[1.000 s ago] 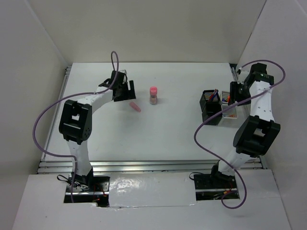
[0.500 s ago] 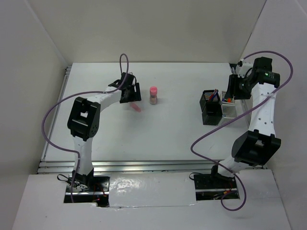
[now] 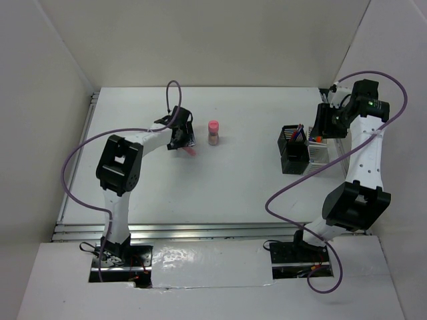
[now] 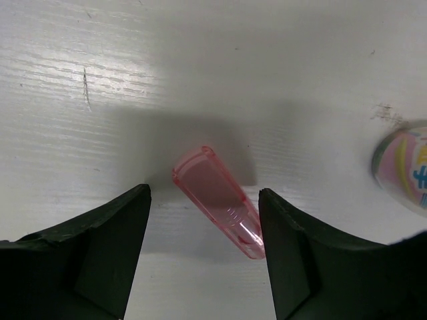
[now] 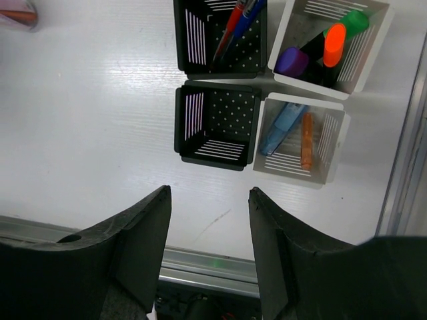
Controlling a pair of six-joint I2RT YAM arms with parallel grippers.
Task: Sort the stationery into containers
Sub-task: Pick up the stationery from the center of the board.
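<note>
Tabletop (image 4: 300, 67): pink cap (image 4: 219, 200) between left jaws.

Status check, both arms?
Left gripper open, straddling pink cap flat on table. Right gripper open, empty, above black mesh cup. Pink-capped cylinder upright beside cap, outside the jaws.

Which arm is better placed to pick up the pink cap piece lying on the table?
Left. The left pincer is open and straddles the pink cap piece, one finger on each side. The right pincer hangs open over the containers, far across the table.
</note>
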